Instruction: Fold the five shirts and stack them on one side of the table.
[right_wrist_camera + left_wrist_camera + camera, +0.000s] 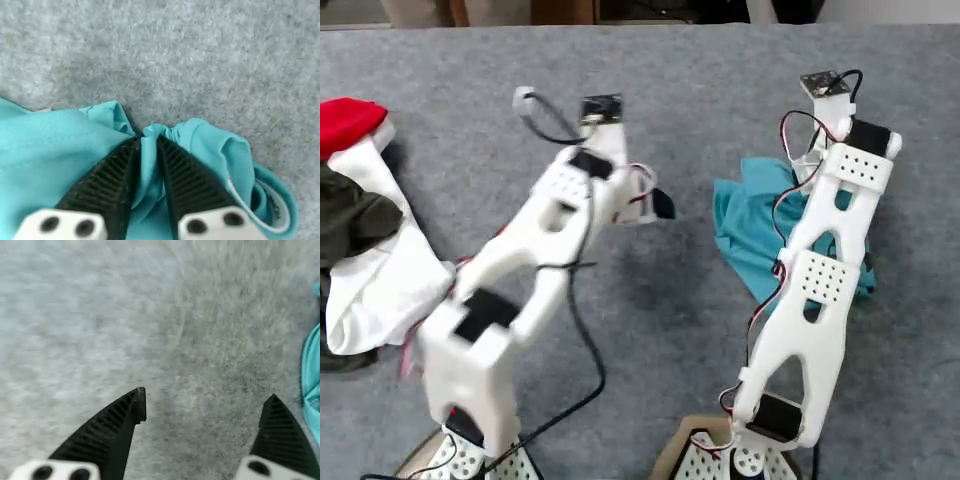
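Now: right claw (148,141) pinching teal shirt (45,150).
Left claw (207,396) spread wide over grey bench (100,310), near teal shirt.

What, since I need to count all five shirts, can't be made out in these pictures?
- High view: the pile of red, dark and white cloth runs off the frame edge; shirt count unclear.
- High view: the right arm covers part of the teal shirt.
- Left wrist view: the frame edge cuts the teal shirt to a sliver.
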